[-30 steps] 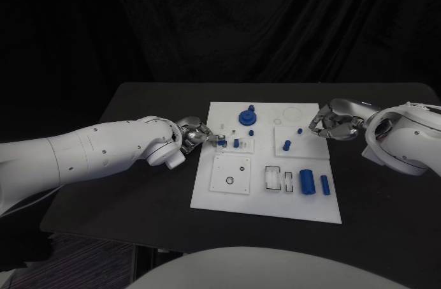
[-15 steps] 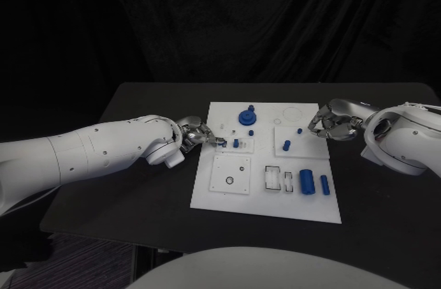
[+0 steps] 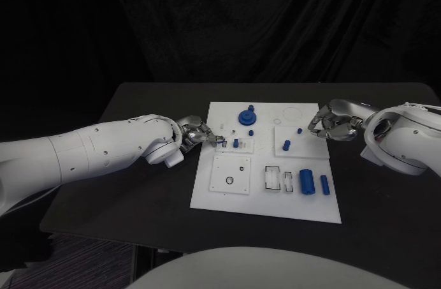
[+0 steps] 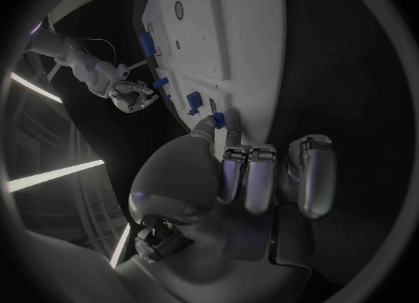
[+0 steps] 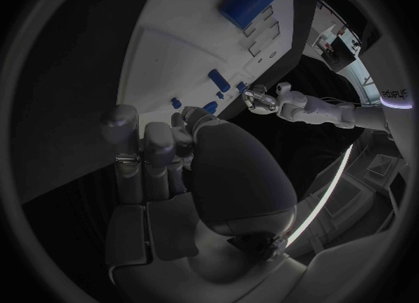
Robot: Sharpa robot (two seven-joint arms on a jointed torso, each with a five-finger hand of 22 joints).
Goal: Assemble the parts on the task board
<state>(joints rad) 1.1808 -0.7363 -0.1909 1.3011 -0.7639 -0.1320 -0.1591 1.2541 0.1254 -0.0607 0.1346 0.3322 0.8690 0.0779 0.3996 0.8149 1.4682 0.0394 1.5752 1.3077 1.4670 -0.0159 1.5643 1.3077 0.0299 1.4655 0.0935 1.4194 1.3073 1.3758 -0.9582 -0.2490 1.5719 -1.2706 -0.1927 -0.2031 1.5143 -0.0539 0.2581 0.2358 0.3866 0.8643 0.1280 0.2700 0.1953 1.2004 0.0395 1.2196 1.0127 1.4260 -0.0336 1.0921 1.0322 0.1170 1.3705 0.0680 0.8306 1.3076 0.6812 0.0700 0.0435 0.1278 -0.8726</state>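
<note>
The white task board lies mid-table. My left hand is at the board's left edge and pinches a small blue part between thumb and a finger, low over the board beside another small blue piece. At the board's right edge my right hand has its fingers curled in, and I see nothing in them. A blue gear and a peg stand at the far side. Two blue cylinders lie at the near right. A blue block and a small peg stand near the right hand.
The black table shows bare surface to the left, right and front of the board. A square insert with holes and rectangular slots sit in the board's near half. Both forearms reach in from the sides.
</note>
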